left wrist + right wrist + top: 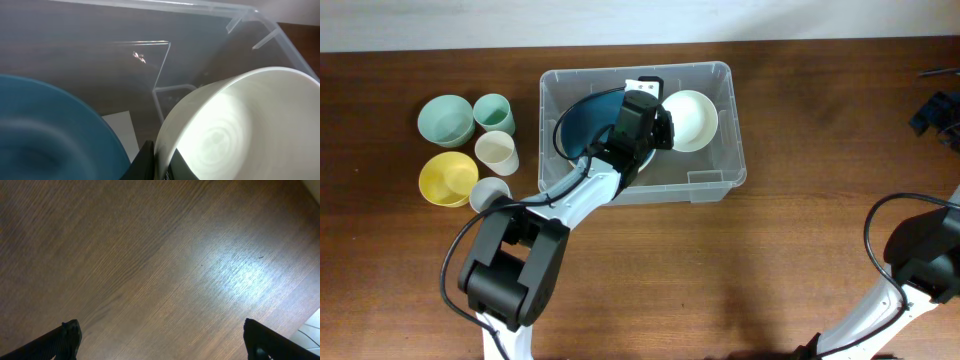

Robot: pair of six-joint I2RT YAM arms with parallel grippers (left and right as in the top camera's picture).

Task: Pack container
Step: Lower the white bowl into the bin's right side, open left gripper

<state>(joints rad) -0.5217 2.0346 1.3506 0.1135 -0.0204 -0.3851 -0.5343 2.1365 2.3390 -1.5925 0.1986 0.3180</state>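
Large rectangular clear plastic container [725,130] sits upright on brown wooden desk [790,260], top centre in overhead view. Inside: dark blue round bowl [582,122] on L side, white round bowl [692,120] on R side, both tilted, just beside each other. Left end effector [160,167] is down inside the container btw the 2 bowls, fingers nearly together, clamped on white bowl's rim. Right end effector [162,342] is spread wide over bare desk, holding nothing, well apart from container. Loose on desk just L of container: pale green bowl [445,118], green cup [493,112], cream cup [497,152], yellow bowl [448,178], grey cup [488,192].
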